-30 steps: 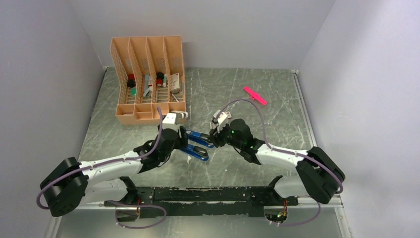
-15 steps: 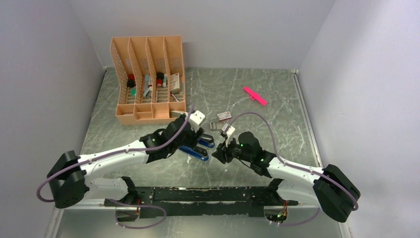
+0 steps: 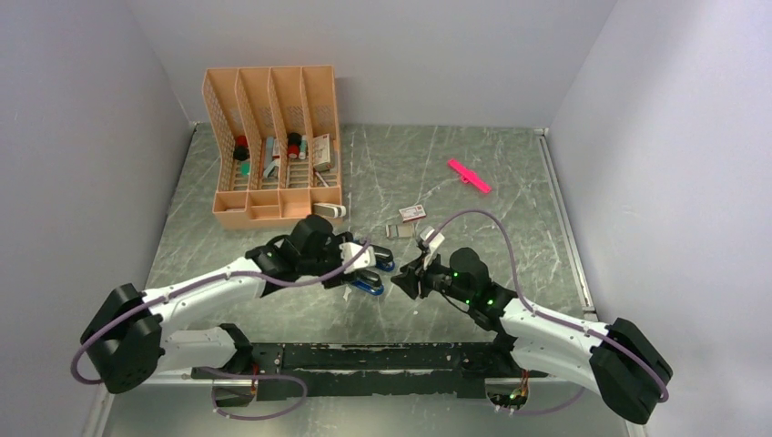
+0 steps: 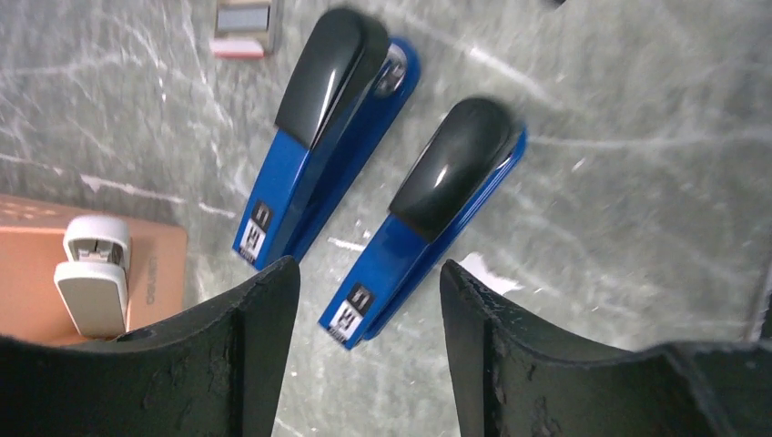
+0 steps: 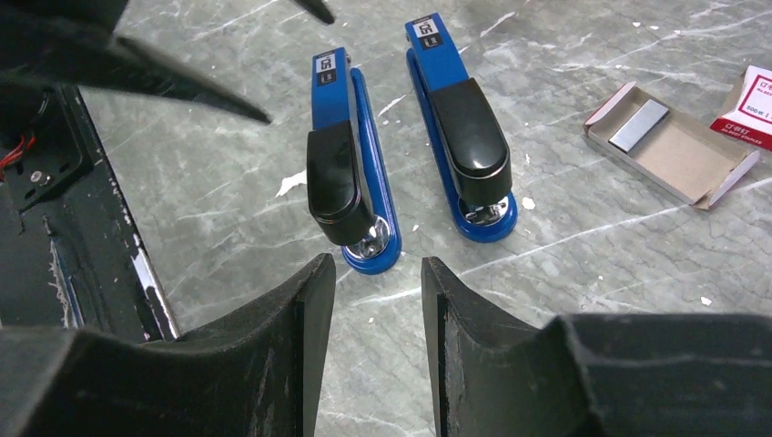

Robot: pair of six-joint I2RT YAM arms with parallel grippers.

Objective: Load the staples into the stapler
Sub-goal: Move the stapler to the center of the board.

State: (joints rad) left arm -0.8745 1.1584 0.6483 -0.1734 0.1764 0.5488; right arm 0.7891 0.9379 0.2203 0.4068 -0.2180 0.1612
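Blue black-topped plastic staplers (image 5: 350, 196), 2, lie mid-frame; left gripper (image 4: 368, 266) and right gripper (image 5: 375, 261) gape empty; silvery-grey metal staples (image 5: 639, 125) upper right.

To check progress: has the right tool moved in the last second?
Yes. The right tool drew back toward the near edge of the table, away from the pink stick.

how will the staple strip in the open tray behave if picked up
The staple strip looks thin and flat, so probably light but awkward to pinch off the tray floor. Its smooth metal may slip.
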